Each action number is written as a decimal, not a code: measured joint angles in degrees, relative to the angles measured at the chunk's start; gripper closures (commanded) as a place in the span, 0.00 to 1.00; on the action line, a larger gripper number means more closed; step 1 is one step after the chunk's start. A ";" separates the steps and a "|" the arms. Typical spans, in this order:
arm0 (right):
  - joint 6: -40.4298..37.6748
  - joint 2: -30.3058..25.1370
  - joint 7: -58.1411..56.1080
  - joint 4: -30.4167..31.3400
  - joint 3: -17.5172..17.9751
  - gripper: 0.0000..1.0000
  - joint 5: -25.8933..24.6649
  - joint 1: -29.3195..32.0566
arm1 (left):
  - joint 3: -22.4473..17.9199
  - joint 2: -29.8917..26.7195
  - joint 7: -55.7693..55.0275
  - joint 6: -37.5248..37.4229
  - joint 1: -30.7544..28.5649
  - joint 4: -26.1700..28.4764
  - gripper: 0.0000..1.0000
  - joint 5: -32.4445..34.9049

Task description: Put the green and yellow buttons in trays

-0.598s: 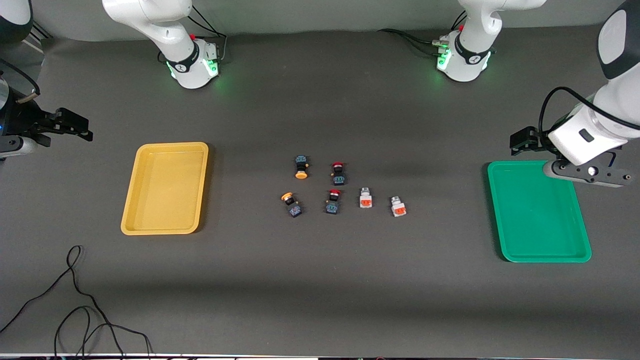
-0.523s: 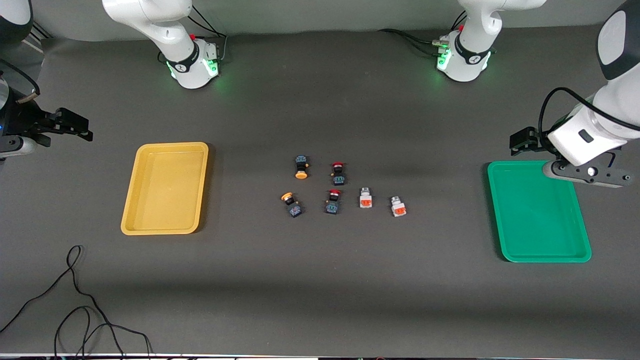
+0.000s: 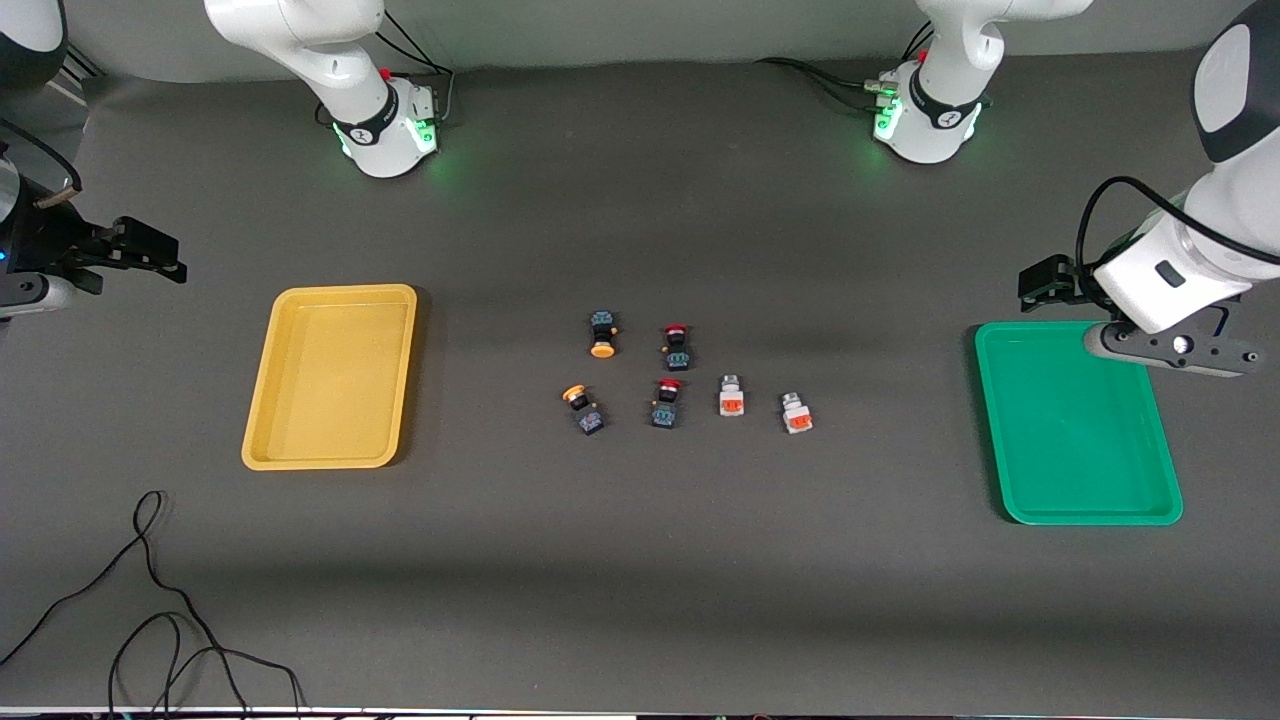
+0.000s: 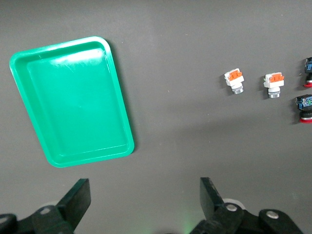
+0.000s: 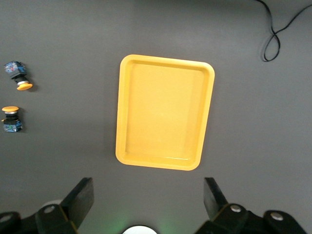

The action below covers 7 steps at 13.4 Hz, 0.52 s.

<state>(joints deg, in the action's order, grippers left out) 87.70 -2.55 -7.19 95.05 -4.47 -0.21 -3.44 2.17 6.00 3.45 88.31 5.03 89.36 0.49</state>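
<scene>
Two yellow-capped buttons (image 3: 601,334) (image 3: 582,408) and two white blocks with orange faces (image 3: 731,396) (image 3: 796,413) lie mid-table. The wrist views show them too: the yellow-capped buttons (image 5: 19,78) (image 5: 10,119) and the white blocks (image 4: 234,80) (image 4: 274,84). The yellow tray (image 3: 330,292) (image 5: 165,63) lies toward the right arm's end, with nothing in it. The green tray (image 3: 1070,515) (image 4: 73,156) lies toward the left arm's end, also with nothing in it. My left gripper (image 3: 1172,350) (image 4: 145,195) hangs open high over the green tray's farther end. My right gripper (image 3: 25,290) (image 5: 148,195) hangs open high beside the yellow tray, holding nothing.
Two red-capped buttons (image 3: 677,346) (image 3: 666,403) lie among the others, between the yellow-capped ones and the white blocks. A loose black cable (image 3: 150,600) (image 5: 275,34) curls on the table near the front camera, at the right arm's end.
Neither hand has moved. Nothing on the table has moved.
</scene>
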 measured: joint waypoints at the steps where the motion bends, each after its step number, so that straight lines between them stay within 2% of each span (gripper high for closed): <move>1: 0.04 0.07 0.85 0.11 0.07 0.00 1.06 -1.04 | 0.00 0.00 0.02 0.00 0.00 0.00 0.00 0.00; 3: 1.13 0.12 6.39 1.34 0.24 0.00 1.93 -5.05 | -0.01 0.00 0.04 0.00 0.00 0.00 0.00 0.00; 7: 7.36 -0.64 22.64 7.00 0.55 0.00 2.11 -17.40 | -0.07 0.01 0.07 0.00 0.01 0.00 0.00 -0.01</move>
<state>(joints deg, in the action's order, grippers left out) 95.06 -3.19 15.45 102.05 -3.92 1.90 -20.83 2.09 6.01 3.52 88.31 5.03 89.36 0.49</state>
